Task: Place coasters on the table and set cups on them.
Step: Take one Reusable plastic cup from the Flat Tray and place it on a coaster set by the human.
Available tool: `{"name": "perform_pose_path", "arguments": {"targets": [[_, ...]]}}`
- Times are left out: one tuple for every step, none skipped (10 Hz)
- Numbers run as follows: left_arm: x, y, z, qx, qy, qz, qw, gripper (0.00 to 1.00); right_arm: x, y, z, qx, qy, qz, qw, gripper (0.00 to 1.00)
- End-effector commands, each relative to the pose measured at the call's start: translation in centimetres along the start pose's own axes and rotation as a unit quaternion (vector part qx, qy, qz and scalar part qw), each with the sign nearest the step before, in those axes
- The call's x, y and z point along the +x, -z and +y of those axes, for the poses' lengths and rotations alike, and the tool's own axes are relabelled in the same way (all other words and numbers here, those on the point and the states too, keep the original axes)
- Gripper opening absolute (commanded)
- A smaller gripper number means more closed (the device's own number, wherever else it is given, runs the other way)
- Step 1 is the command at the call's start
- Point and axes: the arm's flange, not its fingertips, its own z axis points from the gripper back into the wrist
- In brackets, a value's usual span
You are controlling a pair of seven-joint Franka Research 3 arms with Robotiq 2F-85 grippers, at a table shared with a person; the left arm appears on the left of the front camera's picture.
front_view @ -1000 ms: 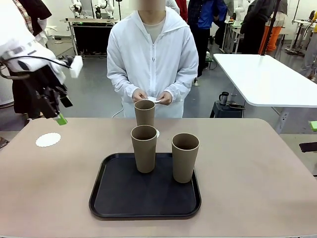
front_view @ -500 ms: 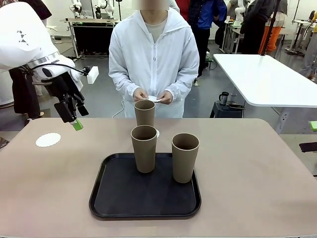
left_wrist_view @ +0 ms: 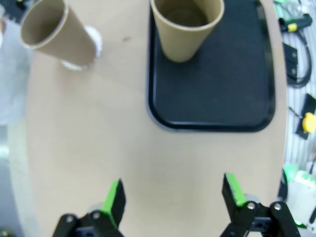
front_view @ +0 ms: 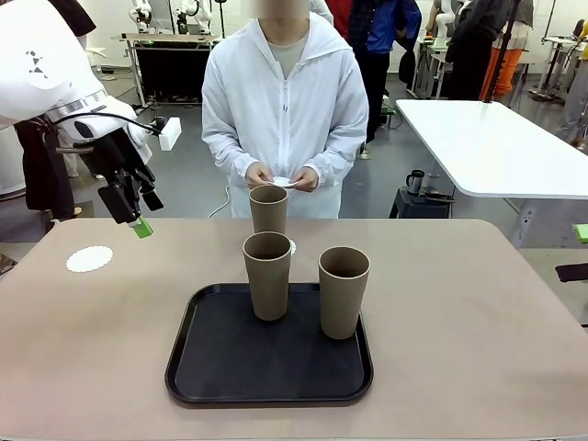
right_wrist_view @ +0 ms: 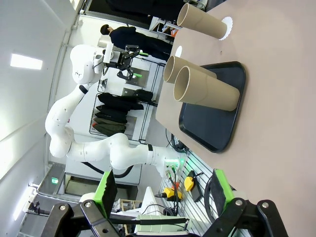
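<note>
Starting at the left gripper (left_wrist_view: 174, 192): green fingers (left_wrist_view: 116, 195) spread as wide as they go, nothing between them, hanging over bare table (left_wrist_view: 89, 143) near its left end. Same deal with the right gripper (right_wrist_view: 163, 190), wide open and empty, aimed across the table toward the cups. Moving outward: first coaster (front_view: 89, 259) lying flat by the left end, below the left gripper. Second coaster (left_wrist_view: 94, 42) tucked under the far cup (front_view: 268, 209), just past the black tray (front_view: 266, 390). Middle cup (front_view: 267, 276) and right cup (front_view: 343, 291) upright on that tray. Third coaster (front_view: 283, 184) up in the person's hands (front_view: 260, 176), behind the far cup.
</note>
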Motion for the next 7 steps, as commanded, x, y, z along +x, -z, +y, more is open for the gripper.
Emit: {"name": "perform_pose_path", "arguments": {"targets": [[0.0, 0.0, 0.0, 0.000, 0.000, 0.000, 1.000, 1.00, 0.1, -0.1, 0.0, 0.007, -0.008, -0.002, 1.000, 1.00], [-0.7, 1.7, -0.8, 0.024, 0.042, -0.100, 0.994, 1.00, 0.1, -0.1, 0.0, 0.007, -0.008, -0.002, 1.000, 1.00], [-1.1, 3.9, -1.0, 0.016, 0.058, -0.161, 0.985, 1.00, 0.1, -0.1, 0.0, 0.007, -0.008, -0.002, 1.000, 1.00], [-1.3, 5.3, -0.7, 0.018, 0.071, -0.203, 0.977, 1.00, 0.1, -0.1, 0.0, 0.007, -0.008, -0.002, 1.000, 1.00], [-1.4, 6.8, -0.7, 0.020, 0.085, -0.249, 0.964, 1.00, 0.1, -0.1, 0.0, 0.007, -0.008, -0.002, 1.000, 1.00], [-1.6, 8.6, -0.3, 0.011, 0.107, -0.301, 0.948, 1.00, 0.1, -0.1, 0.0, 0.007, -0.008, -0.002, 1.000, 1.00], [-1.8, 10.5, -0.1, 0.013, 0.121, -0.351, 0.929, 1.00, 0.1, -0.1, 0.0, 0.007, -0.008, -0.002, 1.000, 1.00]]}}
